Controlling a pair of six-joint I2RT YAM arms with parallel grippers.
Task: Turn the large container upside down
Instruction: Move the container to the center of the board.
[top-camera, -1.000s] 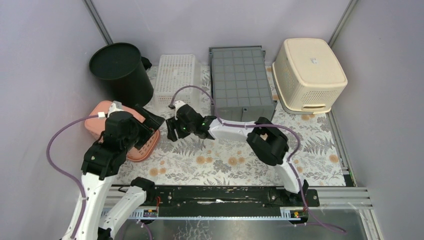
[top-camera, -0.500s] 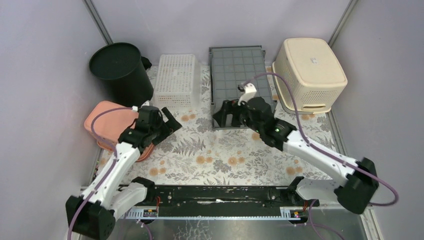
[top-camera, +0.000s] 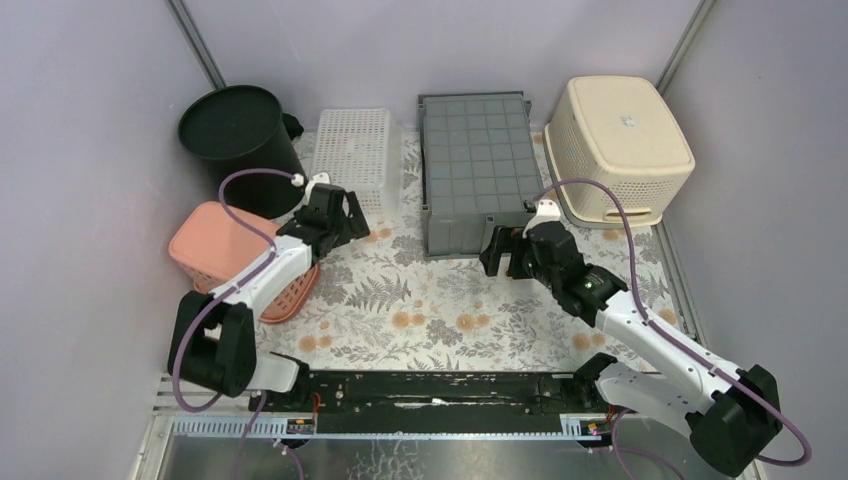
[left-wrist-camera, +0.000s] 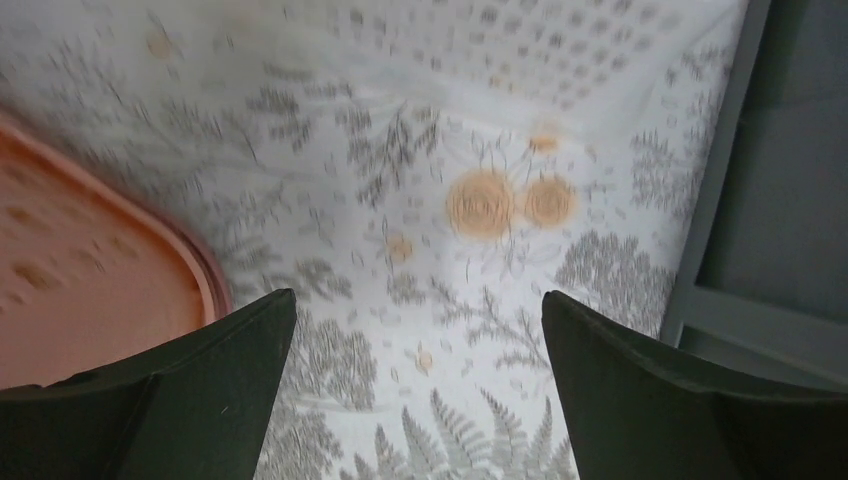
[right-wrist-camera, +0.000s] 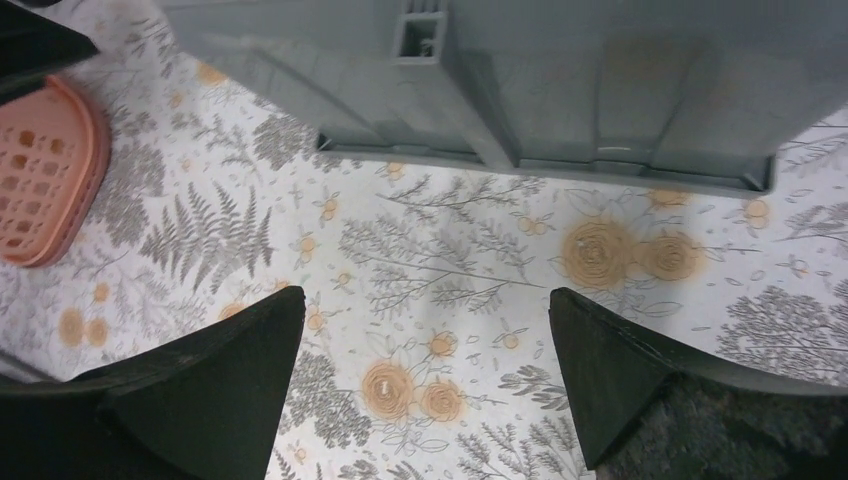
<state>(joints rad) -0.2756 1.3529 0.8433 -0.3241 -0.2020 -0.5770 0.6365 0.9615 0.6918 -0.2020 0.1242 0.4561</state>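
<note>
Already bottom-up: the large grey crate, with both claws wide

The large grey crate (top-camera: 475, 160) sits at upper centre of the overhead frame on the floral mat (top-camera: 440, 310), gridded base up and rim down. The white lattice basket (top-camera: 350, 160) to its left and the cream basket (top-camera: 620, 145) at upper right likewise show their bases. A black bin (top-camera: 240, 135) at upper left shows a flat dark top. The pink basket (top-camera: 215, 245) at mid left seems to stand base up, though the arm hides part of it. The left gripper (left-wrist-camera: 417, 300) hangs spread wide over bare mat between pink basket and crate, gripping nothing. The right gripper (right-wrist-camera: 425, 292), equally spread and holding nothing, hovers just before the crate's near wall.
</note>
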